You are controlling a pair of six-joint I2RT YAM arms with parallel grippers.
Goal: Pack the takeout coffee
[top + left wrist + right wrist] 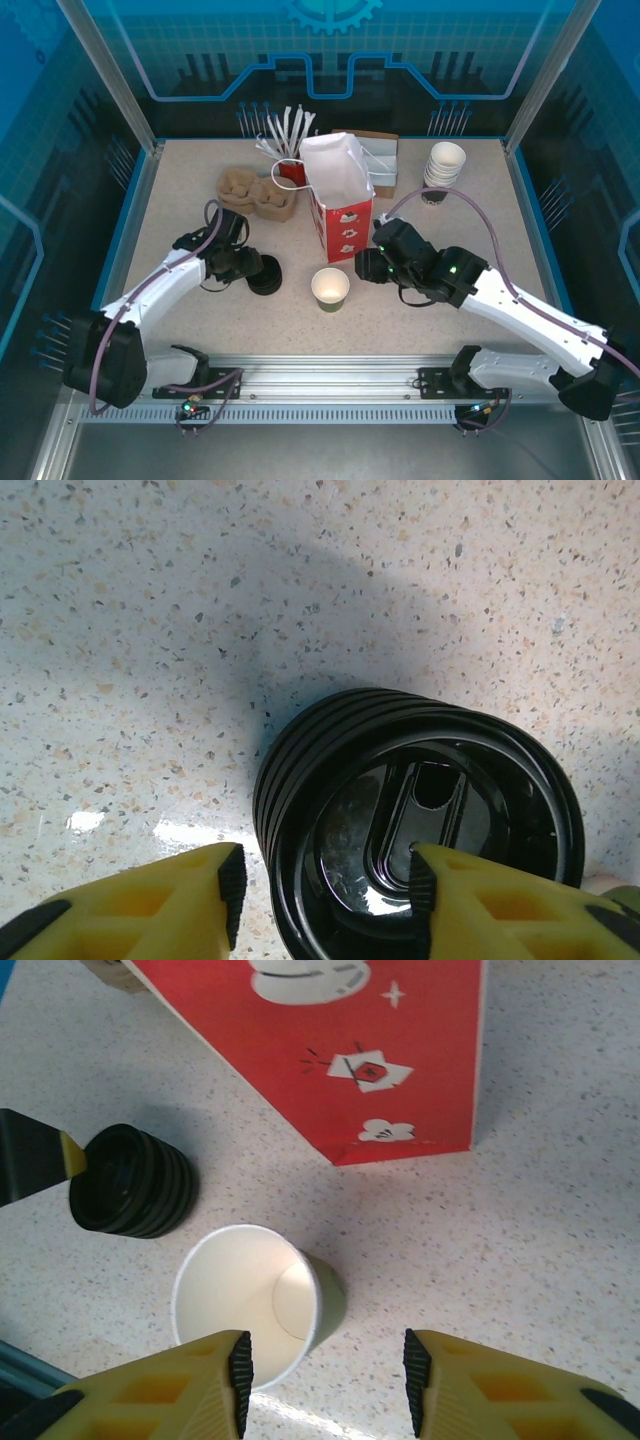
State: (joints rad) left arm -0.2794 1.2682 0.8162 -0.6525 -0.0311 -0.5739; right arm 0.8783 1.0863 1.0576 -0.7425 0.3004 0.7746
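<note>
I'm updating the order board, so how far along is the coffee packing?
Done: the cup stands upright, lidless, before the open red bag. In hand: the left pincer straddles the rim of the lid stack, not clearly gripping; the right pincer hangs open beside the cup. Left: lid the cup, then bag it.

An open-topped coffee cup (240, 1295), white inside and olive outside, stands upright on the speckled desk (540, 1210), just ahead of the right arm's parted yellow jaws and nearer the left one. A stack of black lids (135, 1182) sits apart to its left, and a red paper bag (400, 1050) with white drawings stands beyond
</note>
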